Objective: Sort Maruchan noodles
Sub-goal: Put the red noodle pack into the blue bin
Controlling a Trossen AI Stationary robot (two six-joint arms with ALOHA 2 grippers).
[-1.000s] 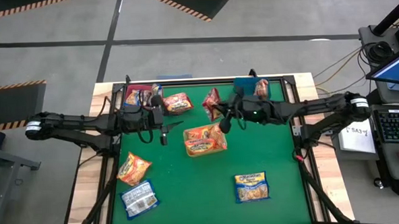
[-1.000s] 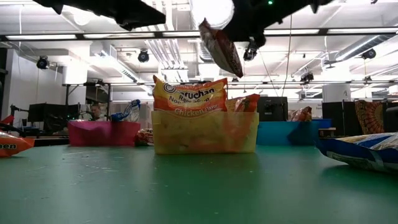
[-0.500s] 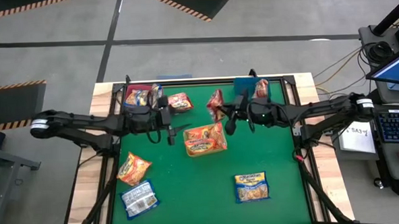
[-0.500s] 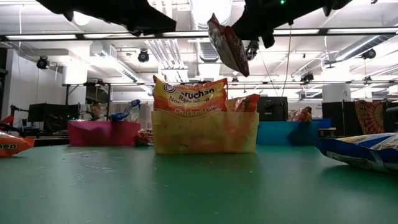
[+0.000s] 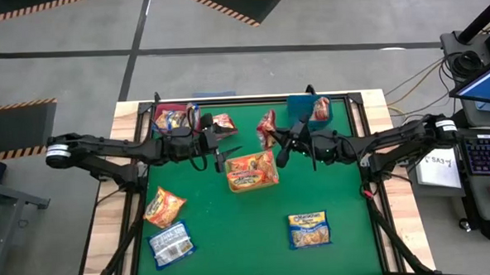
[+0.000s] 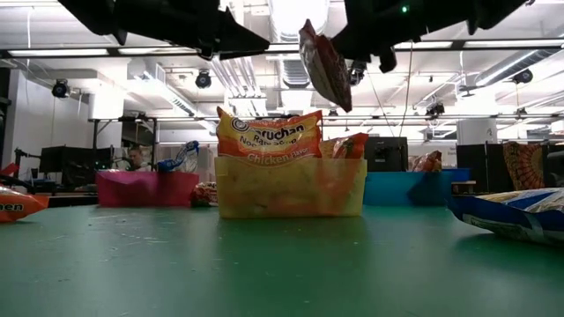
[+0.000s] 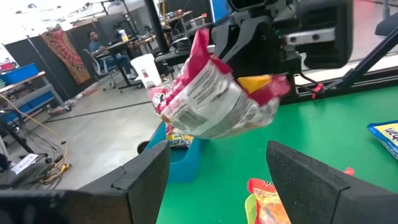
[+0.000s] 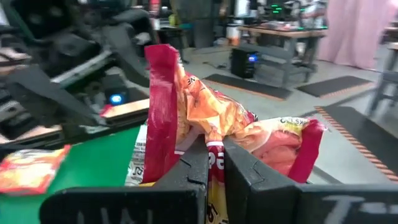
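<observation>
Red packet [image 5: 267, 126] hangs edge-down in your right gripper [image 5: 280, 141], clamped tight, just behind the yellow bin [image 5: 251, 172]; its long axis runs steeply up and down. Your left gripper [image 5: 225, 146] has just spread wide and holds nothing, ready to take the red packet from the right. This one needs its bin after that.

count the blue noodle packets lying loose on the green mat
2: one blue packet near the mat's front left corner, another blue packet at front right. More may sit hidden in the bins at the back.
</observation>
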